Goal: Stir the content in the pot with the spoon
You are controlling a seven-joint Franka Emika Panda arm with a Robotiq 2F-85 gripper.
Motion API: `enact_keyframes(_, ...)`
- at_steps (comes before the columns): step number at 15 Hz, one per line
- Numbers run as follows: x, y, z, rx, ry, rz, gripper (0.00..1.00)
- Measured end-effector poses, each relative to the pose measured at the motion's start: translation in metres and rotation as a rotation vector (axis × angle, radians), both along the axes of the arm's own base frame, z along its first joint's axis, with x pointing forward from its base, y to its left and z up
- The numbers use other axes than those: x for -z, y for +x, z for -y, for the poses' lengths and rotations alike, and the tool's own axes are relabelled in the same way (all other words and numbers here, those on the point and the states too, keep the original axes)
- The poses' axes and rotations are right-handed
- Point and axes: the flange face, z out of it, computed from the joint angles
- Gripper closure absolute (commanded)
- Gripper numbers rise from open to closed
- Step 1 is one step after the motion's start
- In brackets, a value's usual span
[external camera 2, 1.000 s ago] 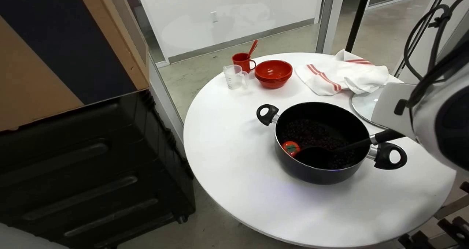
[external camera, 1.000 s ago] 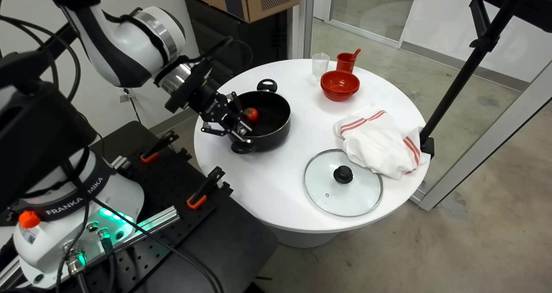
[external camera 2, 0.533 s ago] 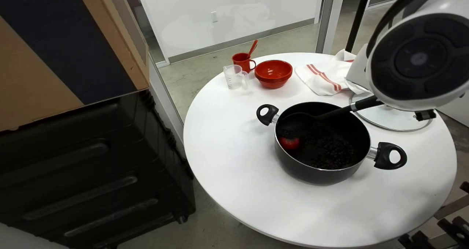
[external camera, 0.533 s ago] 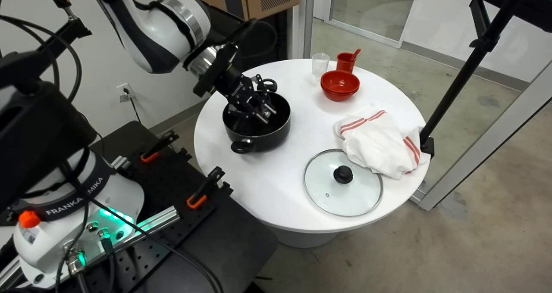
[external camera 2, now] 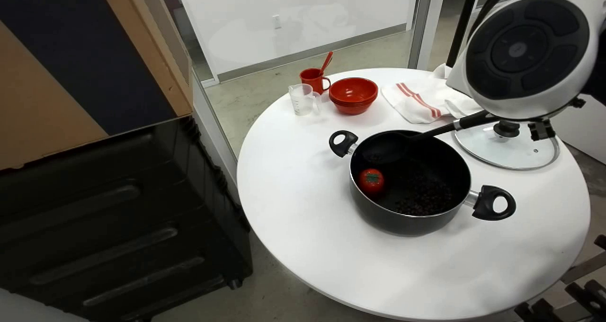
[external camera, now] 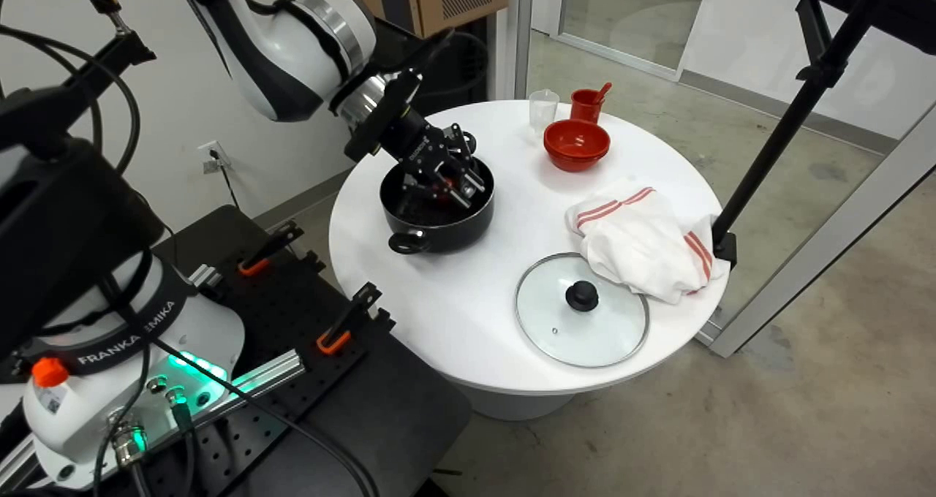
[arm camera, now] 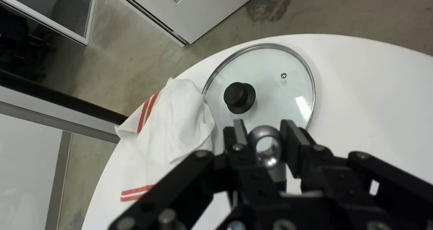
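The black pot [external camera 2: 407, 223] stands on the white table with its two side handles. In it lie the content, a red tomato-like lump [external camera 2: 371, 182] against the wall, and many small dark bits [external camera 2: 426, 194]. A black spoon [external camera 2: 473, 120] slants into the pot, its bowl close beside the lump. The wrist view has my gripper [arm camera: 264, 128] shut on the spoon's handle, the metal ring end [arm camera: 265, 130] showing between the pads. In an exterior view the gripper [external camera: 469, 190] hangs low over the pot's rim; in the opposite exterior view the arm hides it.
A glass lid [external camera: 563, 332] with a black knob lies near the table edge, partly under a white striped towel [external camera: 636, 234]. Red bowls [external camera: 576, 142], a red mug [external camera: 585, 106] and a clear measuring cup [external camera: 542, 108] stand farther back.
My gripper has swung across the pot, carrying the spoon's bowl to another side of the red lump. The lump has rolled a little, and the pot has shifted slightly.
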Motion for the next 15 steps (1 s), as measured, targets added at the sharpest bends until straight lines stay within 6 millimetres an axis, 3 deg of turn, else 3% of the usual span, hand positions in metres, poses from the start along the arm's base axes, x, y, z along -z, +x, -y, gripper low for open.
enact_keyframes(7, -0.03, 0.005, 0.027, -0.04, -0.029, -0.003, 0.93)
enact_keyframes(11, -0.053, -0.004, 0.052, -0.039, -0.031, -0.012, 0.93)
enact_keyframes(15, -0.062, -0.015, 0.061, -0.035, -0.03, -0.028, 0.93)
